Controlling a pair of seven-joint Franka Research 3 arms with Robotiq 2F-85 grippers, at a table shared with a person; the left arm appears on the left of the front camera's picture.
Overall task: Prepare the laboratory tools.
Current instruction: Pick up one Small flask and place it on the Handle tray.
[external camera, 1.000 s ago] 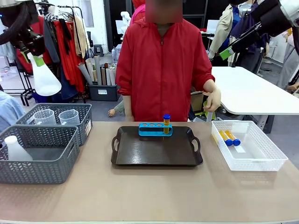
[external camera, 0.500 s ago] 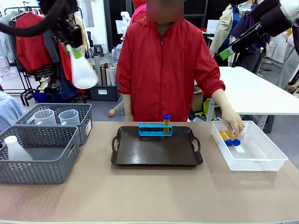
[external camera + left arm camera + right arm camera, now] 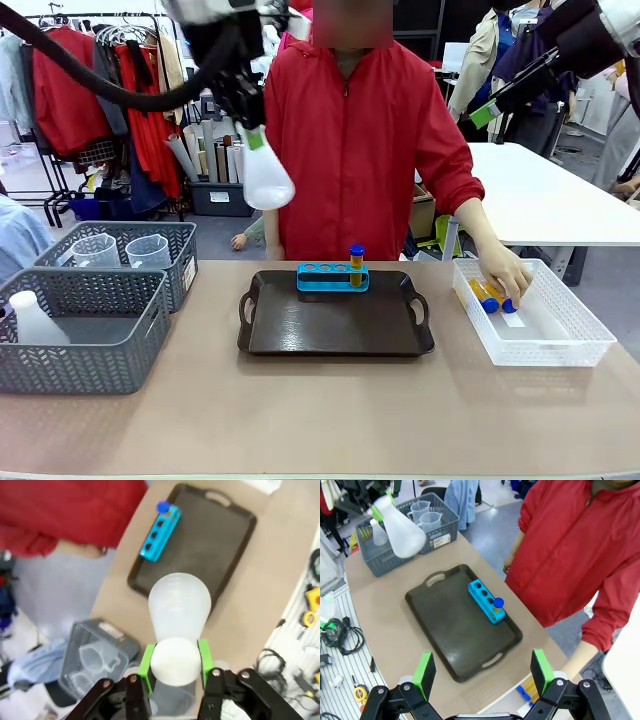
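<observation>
My left gripper (image 3: 250,128) is shut on the neck of a translucent white conical flask (image 3: 266,175), which hangs high above the left end of the dark tray (image 3: 335,335). In the left wrist view the green pads (image 3: 147,660) clamp the flask (image 3: 179,607) over the tray (image 3: 220,535). The blue rack (image 3: 332,277) stands at the tray's far edge and holds one orange blue-capped tube (image 3: 356,262). A person's hand (image 3: 505,272) rests on more tubes (image 3: 487,297) in the white bin. My right gripper (image 3: 482,672) is open, high above the table with nothing between its fingers.
Two grey mesh baskets stand at the left: the near one (image 3: 90,350) holds another flask (image 3: 35,320), the far one (image 3: 175,240) holds clear measuring jugs (image 3: 125,250). The white lattice bin (image 3: 560,335) stands to the right of the tray.
My left arm has carried the flask from the far left rightwards to above the tray's left end. The person's hand has come down into the white bin.
</observation>
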